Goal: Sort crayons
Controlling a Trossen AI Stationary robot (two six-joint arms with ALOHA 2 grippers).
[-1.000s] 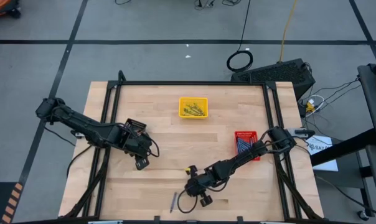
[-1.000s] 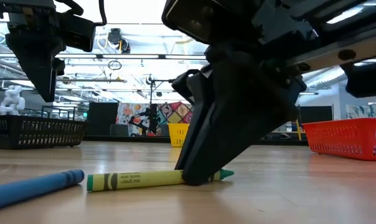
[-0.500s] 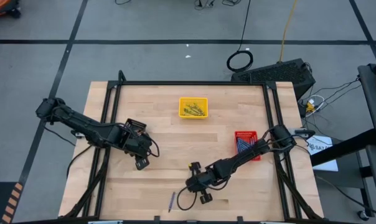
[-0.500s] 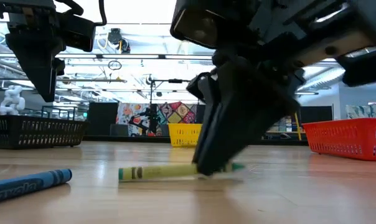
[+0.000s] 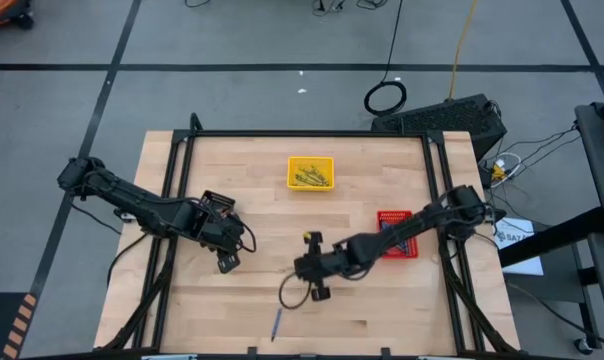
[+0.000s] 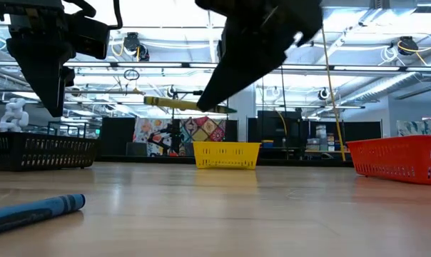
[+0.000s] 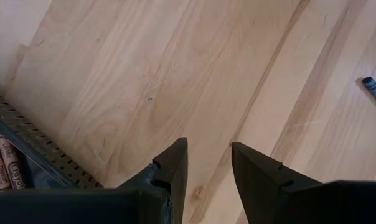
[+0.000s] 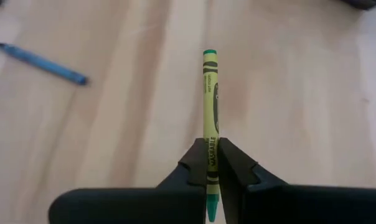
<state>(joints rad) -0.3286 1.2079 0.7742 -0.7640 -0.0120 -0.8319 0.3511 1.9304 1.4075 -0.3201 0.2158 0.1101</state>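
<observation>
A yellow-green crayon (image 8: 210, 106) hangs in the air above the table's middle, with my right gripper (image 8: 211, 163) shut on it; the low view shows the crayon (image 6: 180, 104) level, well above the wood. A blue crayon (image 5: 277, 322) lies flat on the table near the front edge. My left gripper (image 7: 208, 163) stands open over bare wood at the table's left (image 5: 227, 262), nothing between its fingers. My right gripper pinches the crayon between its two fingers near the green pointed end (image 8: 211, 152). The fingers slant down from the table's right. The crayon's long remainder sticks out beyond the fingertips. It is level and lifted clear of the table.
A yellow tray (image 5: 311, 172) with crayons stands at the far middle and a red tray (image 5: 395, 232) at the right, partly under my right arm. A black tray (image 7: 32, 158) holding brown crayons lies close to my left gripper. Bare wood (image 5: 382, 310) lies along the near edge.
My right gripper has risen and gone toward the table's far edge, tipping less steeply. The yellow-green crayon, which lay on the wood between its fingers, is now lifted clear and level. The blue crayon stays on the table.
</observation>
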